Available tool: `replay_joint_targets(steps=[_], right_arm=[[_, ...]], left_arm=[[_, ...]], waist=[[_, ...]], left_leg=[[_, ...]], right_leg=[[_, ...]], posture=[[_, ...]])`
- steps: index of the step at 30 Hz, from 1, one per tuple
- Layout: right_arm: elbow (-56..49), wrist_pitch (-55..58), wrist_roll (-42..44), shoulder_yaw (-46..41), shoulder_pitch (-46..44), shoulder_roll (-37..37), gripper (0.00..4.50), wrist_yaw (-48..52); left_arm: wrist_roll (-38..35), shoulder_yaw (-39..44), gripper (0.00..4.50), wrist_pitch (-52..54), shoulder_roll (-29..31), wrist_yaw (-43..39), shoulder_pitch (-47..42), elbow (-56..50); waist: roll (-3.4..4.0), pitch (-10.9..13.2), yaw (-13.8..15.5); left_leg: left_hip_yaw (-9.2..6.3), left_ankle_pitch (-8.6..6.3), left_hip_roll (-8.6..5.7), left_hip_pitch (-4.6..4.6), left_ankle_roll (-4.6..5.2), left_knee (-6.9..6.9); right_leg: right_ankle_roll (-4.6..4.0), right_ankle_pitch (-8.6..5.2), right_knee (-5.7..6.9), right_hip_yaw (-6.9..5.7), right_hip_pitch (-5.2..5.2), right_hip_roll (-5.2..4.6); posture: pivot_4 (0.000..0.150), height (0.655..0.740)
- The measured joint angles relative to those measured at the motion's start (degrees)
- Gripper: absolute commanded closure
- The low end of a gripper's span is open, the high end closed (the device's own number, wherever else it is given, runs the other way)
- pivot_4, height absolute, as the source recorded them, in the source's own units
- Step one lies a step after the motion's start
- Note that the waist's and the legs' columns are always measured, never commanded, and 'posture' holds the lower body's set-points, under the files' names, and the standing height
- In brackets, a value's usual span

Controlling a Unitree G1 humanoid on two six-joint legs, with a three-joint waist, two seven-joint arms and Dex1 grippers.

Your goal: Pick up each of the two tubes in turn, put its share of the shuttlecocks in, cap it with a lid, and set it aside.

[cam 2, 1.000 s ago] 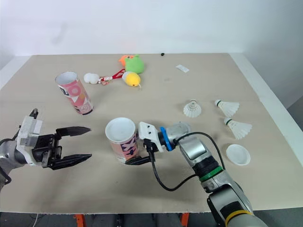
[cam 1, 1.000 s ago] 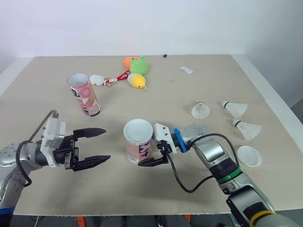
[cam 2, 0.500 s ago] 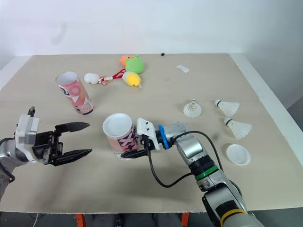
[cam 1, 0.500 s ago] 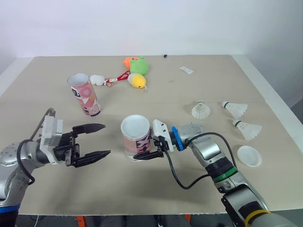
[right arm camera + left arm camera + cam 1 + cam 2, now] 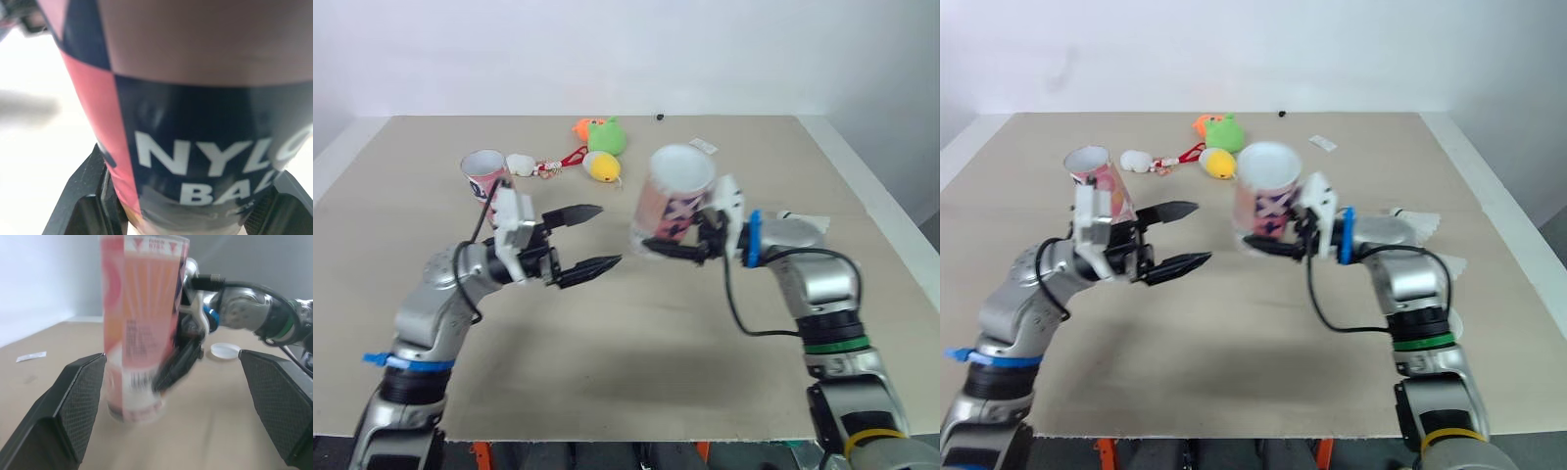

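Above the middle of the table, the right gripper clamps the base of a pink patterned tube — held clear of the surface, capped end up. The left gripper hovers just beside it, fingers spread wide — empty. The second tube stands far left, near plush toys.

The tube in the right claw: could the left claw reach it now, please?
Probably yes: the left claw is open and faces the tube, with nothing between them; the right claw grips only its base.
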Motion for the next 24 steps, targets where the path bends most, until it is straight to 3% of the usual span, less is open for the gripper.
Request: replay_joint_targets(steps=[4,8,13,17,24], right_arm=[[8.08,-0.85,-1.03,-8.82,-1.74,-5.33,1.96,-9.87],[23.41,-4.94,-3.98,-18.89,-3.98,-13.81,1.96,-25.21],[34.2,-9.07,-5.97,-24.31,-1.47,-18.98,1.96,-35.42],[40.78,-10.09,-6.2,-25.6,2.56,-18.73,1.96,-39.0],[43.6,-10.23,-4.47,-25.88,2.8,-16.86,1.96,-38.78]], left_arm=[[1.92,-1.84,0.0,-0.11,-3.9,2.42,-4.97,4.64],[4.03,-2.65,0.0,-1.34,-7.42,3.64,-8.9,9.87],[4.31,-2.93,0.0,-1.15,-9.65,3.91,-9.46,12.06],[3.91,-3.9,0.0,1.23,-10.17,3.76,-9.49,12.03],[3.88,-7.48,0.0,3.66,-10.75,1.07,-9.52,10.49]], waist=[[0.01,0.01,0.28],[0.02,0.01,0.46],[0.03,0.01,0.19],[0.12,0.01,-0.06],[0.18,0.02,-1.07]], left_leg=[[0.07,0.0,-0.13,-0.04,0.0,0.02],[0.11,0.01,-0.45,-0.13,0.03,-0.02],[0.45,-0.09,-0.54,-0.14,0.19,-0.04],[0.69,-0.09,-0.62,-0.06,0.19,-0.05],[1.4,-0.05,-0.73,0.22,0.14,0.05]], right_leg=[[0.08,0.07,-0.03,0.11,-0.02,-0.08],[0.2,0.02,-0.06,0.18,-0.05,-0.36],[0.44,-0.06,-0.18,0.55,-0.07,-0.45],[0.64,0.02,-0.17,0.82,-0.09,-0.5],[1.53,0.19,-0.24,1.62,-0.04,-0.51]], posture=[[0.15,0.7323],[0.15,0.7323],[0.15,0.7323],[0.15,0.7323],[0.15,0.7323]])
